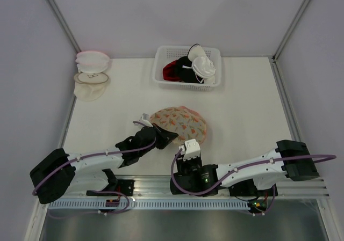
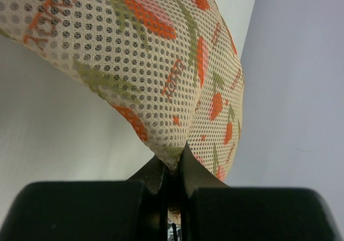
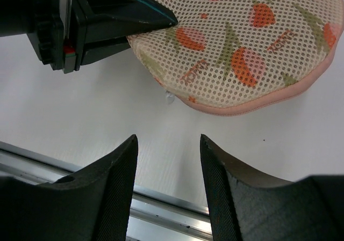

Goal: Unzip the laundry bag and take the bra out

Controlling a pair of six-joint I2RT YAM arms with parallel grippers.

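Note:
The laundry bag point(image 1: 180, 124) is a beige mesh pouch with orange-and-green print and pink trim, held up over the middle of the table. My left gripper point(image 1: 164, 136) is shut on the bag's near-left edge; in the left wrist view the mesh point(image 2: 161, 74) is pinched between the fingers point(image 2: 191, 168). The bag also shows in the right wrist view point(image 3: 242, 42), with a small clear zipper pull point(image 3: 169, 97) hanging at its pink edge. My right gripper point(image 3: 167, 144) is open and empty, just in front of the bag's near edge point(image 1: 189, 147). The bra is hidden.
A white lattice basket point(image 1: 161, 72) with red, black and white garments stands at the back. Plain white and pink domed pouches point(image 1: 91, 74) lie at the back left. A metal rail point(image 3: 161, 206) runs along the table's near edge.

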